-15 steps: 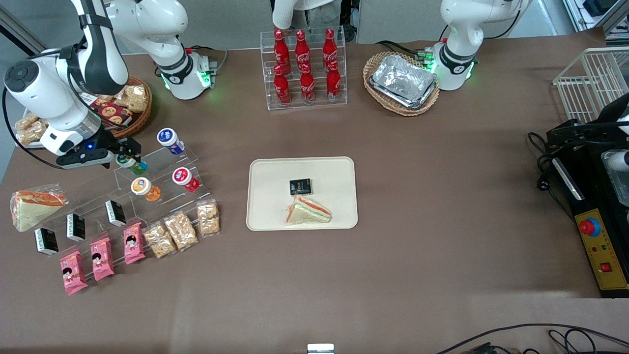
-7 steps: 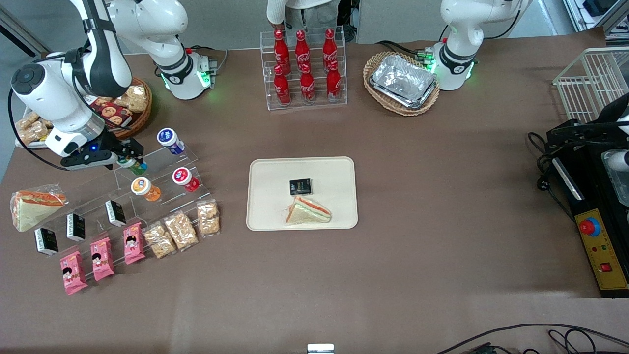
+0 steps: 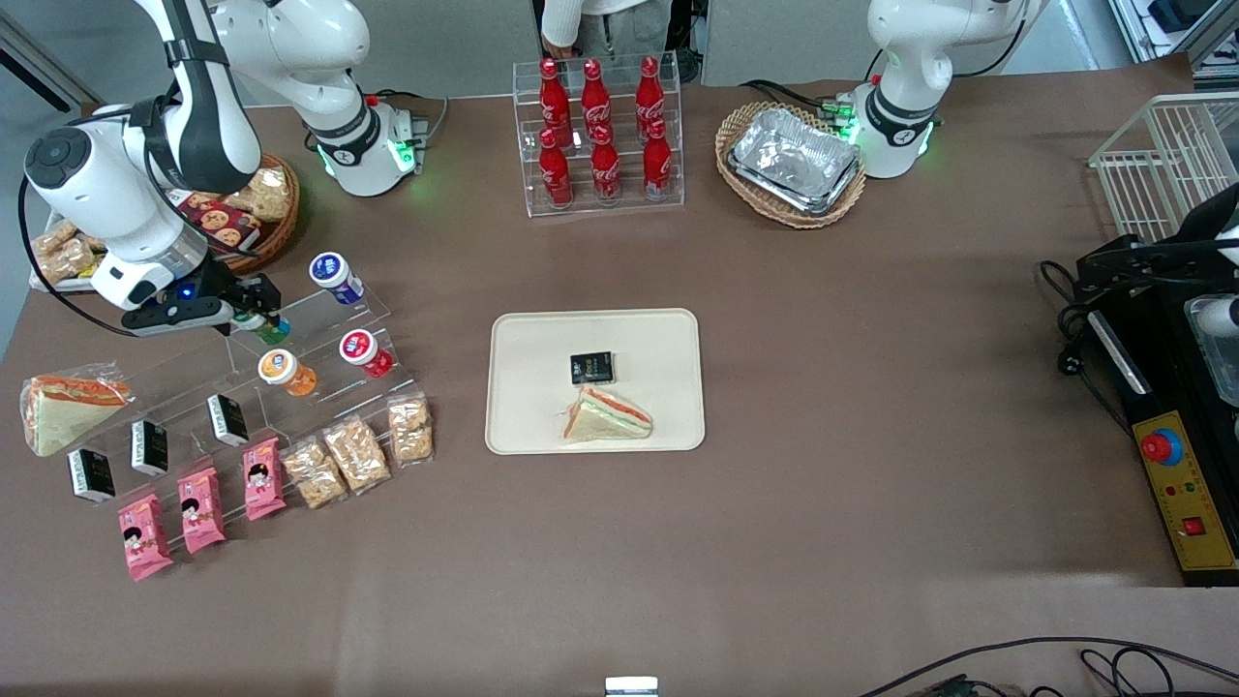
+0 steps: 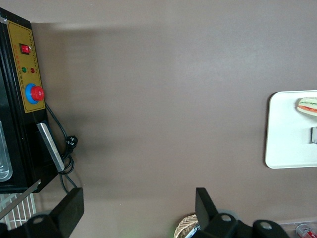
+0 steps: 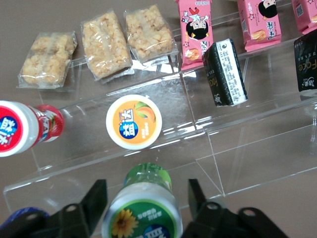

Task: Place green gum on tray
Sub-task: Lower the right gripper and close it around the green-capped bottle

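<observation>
The fingers (image 5: pixel 94 203) of the right gripper (image 5: pixel 143 208) stand spread on either side of the green gum (image 5: pixel 143 210), seemingly not yet pinching it, on the clear stepped shelf (image 5: pixel 237 144) toward the working arm's end of the desk. A skewed closing could tip the gum onto the orange-lidded bottle (image 5: pixel 131 122) just beside it at 5 o'clock. The tray (image 3: pixel 528 426) at mid-desk holds a wrapped sandwich (image 3: pixel 608 415) and a small black packet (image 3: pixel 591 367).

Broad brown counter (image 3: pixel 871 407), evenly lit, matte. Grey floor (image 3: pixel 465 44) past its farthest edge. Black cables (image 3: pixel 1065 653) trailing along the nearest edge.
</observation>
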Motion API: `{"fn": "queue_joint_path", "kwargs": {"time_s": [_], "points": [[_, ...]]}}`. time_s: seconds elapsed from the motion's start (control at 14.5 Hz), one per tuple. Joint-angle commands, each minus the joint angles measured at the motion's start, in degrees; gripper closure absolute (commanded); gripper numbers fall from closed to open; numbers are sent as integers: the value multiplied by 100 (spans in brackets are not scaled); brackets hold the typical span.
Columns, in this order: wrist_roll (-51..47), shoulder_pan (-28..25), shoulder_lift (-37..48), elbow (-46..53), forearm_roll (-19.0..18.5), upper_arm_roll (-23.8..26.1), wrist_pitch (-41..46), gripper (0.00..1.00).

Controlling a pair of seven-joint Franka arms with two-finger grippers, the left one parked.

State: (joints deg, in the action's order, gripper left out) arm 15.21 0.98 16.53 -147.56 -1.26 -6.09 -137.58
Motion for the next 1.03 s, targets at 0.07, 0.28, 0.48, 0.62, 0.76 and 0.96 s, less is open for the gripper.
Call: {"fn": "queue_joint_path", "kwargs": {"time_s": [0.07, 0.28, 0.48, 0.62, 0.76, 0.96], "points": [[114, -1, 8, -71, 100, -15, -146, 48], [114, -1, -9, -63, 100, -15, -146, 60], [114, -10, -27, -63, 100, -15, -137, 62], [114, -10, -27, -54, 100, -15, -137, 73], [105, -10, -36, -45, 100, -15, -120, 82], [53, -19, -44, 34, 100, 2, -32, 84]]}}
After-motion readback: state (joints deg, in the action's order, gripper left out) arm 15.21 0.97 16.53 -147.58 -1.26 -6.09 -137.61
